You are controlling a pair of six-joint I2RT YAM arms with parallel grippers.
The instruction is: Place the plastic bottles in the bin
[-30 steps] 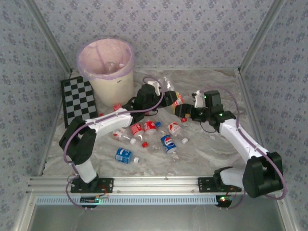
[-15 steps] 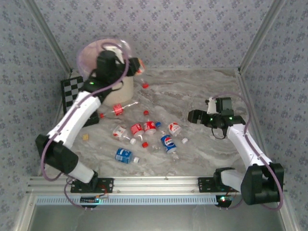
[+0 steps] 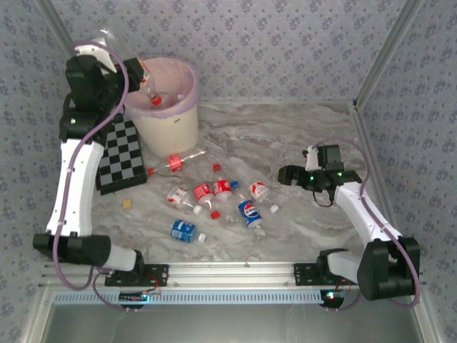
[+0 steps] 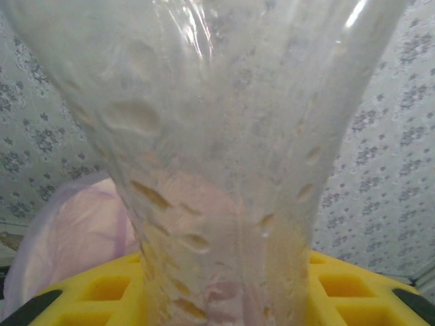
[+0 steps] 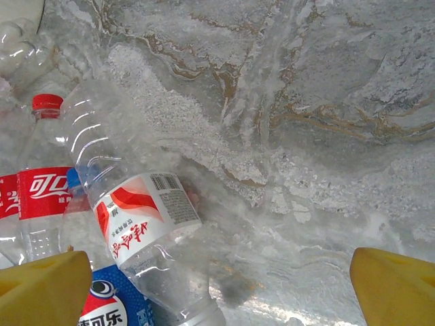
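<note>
RAISED TO TIP: My left jaws pinch a clear bottle [image 4: 224, 170] high over the rim of the bin [image 3: 171, 125] at the worktop's [image 3: 285, 136] 11 o'clock, seemingly poised to drop it. My right jaws hang spread, loose bottles [image 3: 203, 191] at their 9 o'clock.

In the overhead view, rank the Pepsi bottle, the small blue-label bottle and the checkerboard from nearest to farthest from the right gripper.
1. The Pepsi bottle, just left of the right gripper and closer to the arm bases.
2. The blue-label bottle, farther left, near the front rail.
3. The checkerboard, at the table's far left edge.
</note>
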